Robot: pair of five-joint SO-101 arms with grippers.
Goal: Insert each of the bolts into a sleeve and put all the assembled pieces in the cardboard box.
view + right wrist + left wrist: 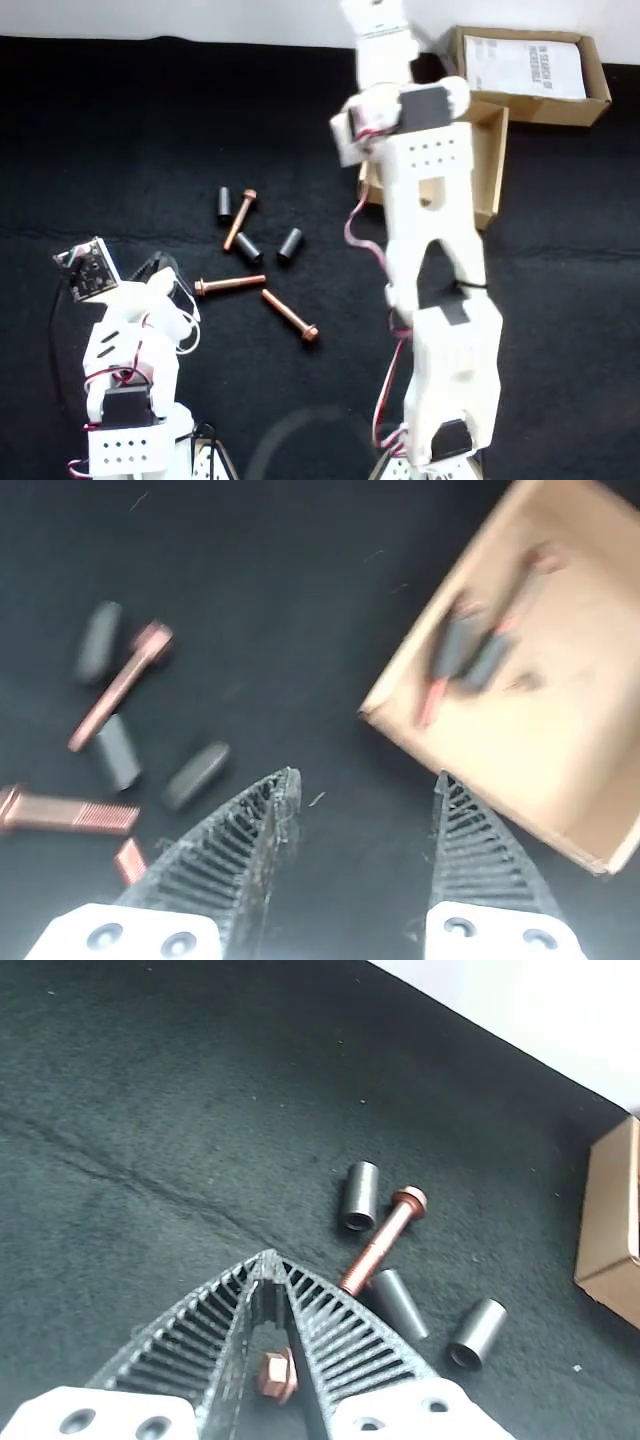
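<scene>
Three bolts [230, 285] and three sleeves [248, 247] are seen lying loose on the black cloth [120, 130]. The cardboard box [490, 170] is found at two o'clock from them, with assembled pieces [470, 655] lying inside. The right gripper [365, 778] is partly open above the box's edge. The left gripper [267, 1256], at eight o'clock from the parts, is closed tip to tip, with a bolt head [277, 1375] seen beneath it.

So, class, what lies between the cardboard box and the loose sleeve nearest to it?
Nothing lies there. In the left wrist view, only bare mat runs from that sleeve to the cardboard box.
</scene>
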